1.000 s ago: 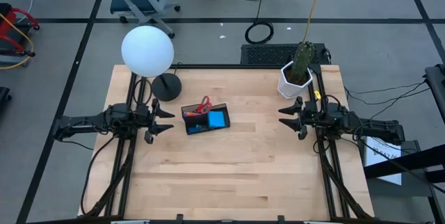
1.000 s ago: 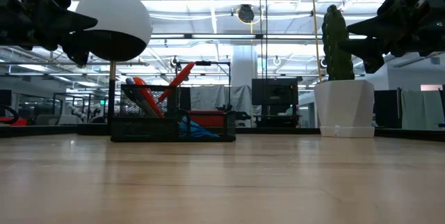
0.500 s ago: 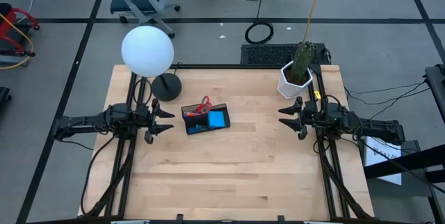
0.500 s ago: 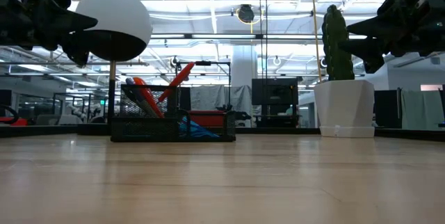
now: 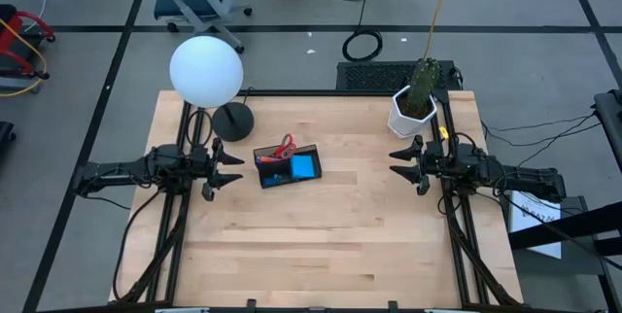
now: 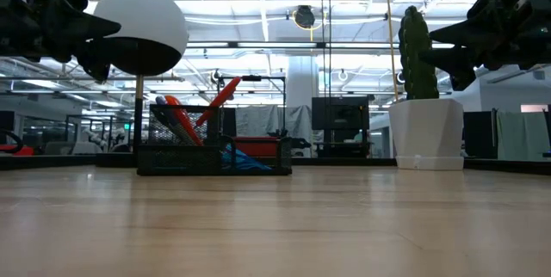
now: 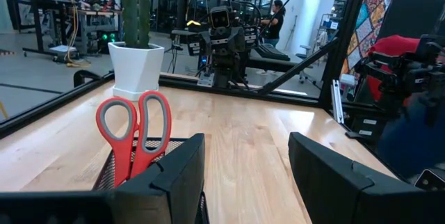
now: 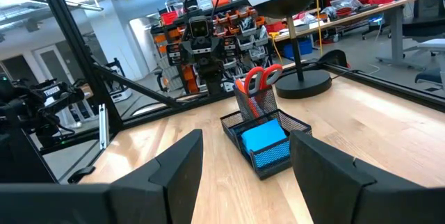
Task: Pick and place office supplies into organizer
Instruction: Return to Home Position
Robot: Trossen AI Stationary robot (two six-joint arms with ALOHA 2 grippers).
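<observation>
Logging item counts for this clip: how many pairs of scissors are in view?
1. The red-handled scissors stand handles-up in the taller section of the black organizer, beside the blue notepad. No other pair shows, though its walls could hide one.

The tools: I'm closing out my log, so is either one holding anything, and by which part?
Nothing is held: the left tool and the right tool are both open and empty.

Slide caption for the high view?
Scissors and notepad sit in the organizer; left gripper and right gripper hover either side, jaws open, empty.
</observation>
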